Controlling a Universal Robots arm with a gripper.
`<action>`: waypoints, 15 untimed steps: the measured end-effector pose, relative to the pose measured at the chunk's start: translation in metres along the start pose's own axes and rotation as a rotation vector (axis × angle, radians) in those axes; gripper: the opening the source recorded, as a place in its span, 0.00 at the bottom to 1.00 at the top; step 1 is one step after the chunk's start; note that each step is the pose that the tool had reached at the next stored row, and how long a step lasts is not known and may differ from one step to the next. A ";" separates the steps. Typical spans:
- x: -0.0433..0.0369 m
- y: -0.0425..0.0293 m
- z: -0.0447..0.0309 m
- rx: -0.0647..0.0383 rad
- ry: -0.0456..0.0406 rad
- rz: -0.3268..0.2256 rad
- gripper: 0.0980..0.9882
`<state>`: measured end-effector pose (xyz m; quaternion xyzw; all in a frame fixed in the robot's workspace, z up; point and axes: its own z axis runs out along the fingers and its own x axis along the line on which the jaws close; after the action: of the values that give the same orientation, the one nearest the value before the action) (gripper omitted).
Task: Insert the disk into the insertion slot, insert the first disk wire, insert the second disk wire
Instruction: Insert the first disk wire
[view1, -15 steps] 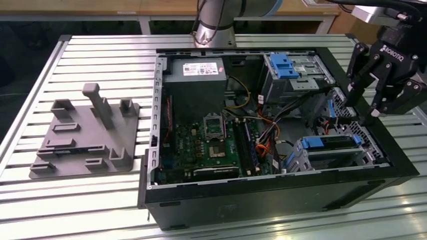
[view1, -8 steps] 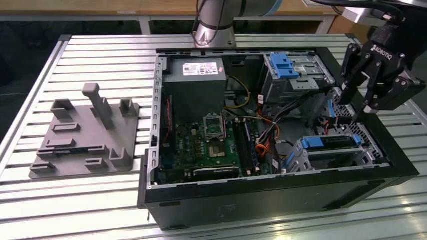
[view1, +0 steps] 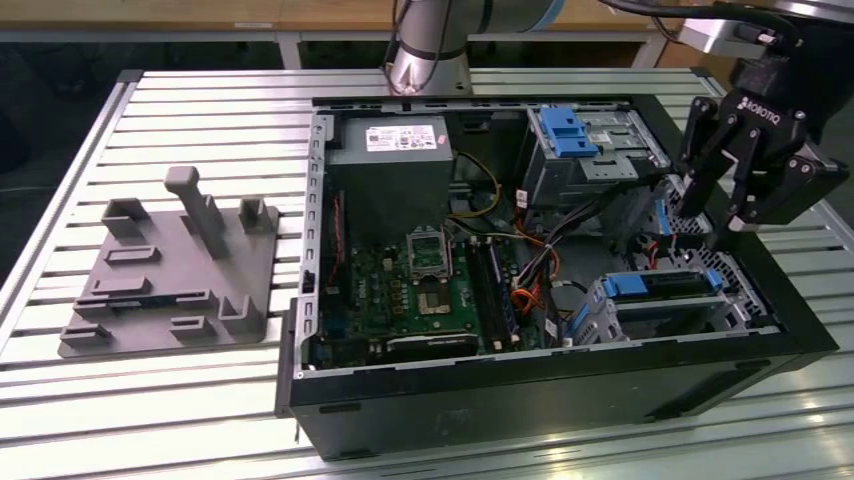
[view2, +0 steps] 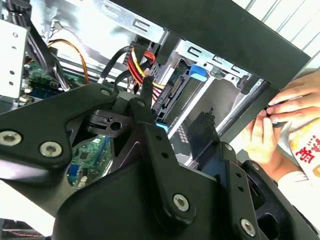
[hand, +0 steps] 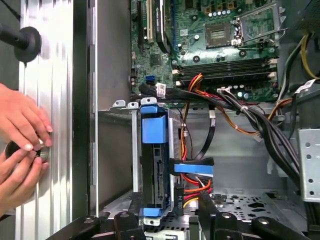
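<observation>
disk (view1: 663, 284) seated in insertion slot (view1: 667, 318), near corner of open computer case (view1: 534, 392), exterior view's right | end effector (view1: 710, 218) above and just beyond it, jaws wide apart, gripping nothing | arm base (view1: 427, 60) on worktop (view1: 200, 110) farthest

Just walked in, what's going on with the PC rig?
The arm's gripper hangs over the open PC case, jaws open and holding nothing, close to the disk, which already sits in the insertion slot. In the first wrist view a blue-ended cable and a black plug with red and yellow wires lie at the disk's end; whether either is seated can't be told. A person's hands are busy on the table beside the case.
</observation>
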<state>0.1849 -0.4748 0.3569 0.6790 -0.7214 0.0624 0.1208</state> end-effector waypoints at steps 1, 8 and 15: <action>-0.0009 -0.0001 0.0011 0.000 0.0057 0.000 0.52; -0.0061 0.0001 0.0020 0.001 0.0217 0.002 0.52; -0.0095 0.0001 0.0034 0.001 0.0269 0.002 0.50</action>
<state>0.1849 -0.4665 0.3512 0.6773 -0.7205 0.0722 0.1299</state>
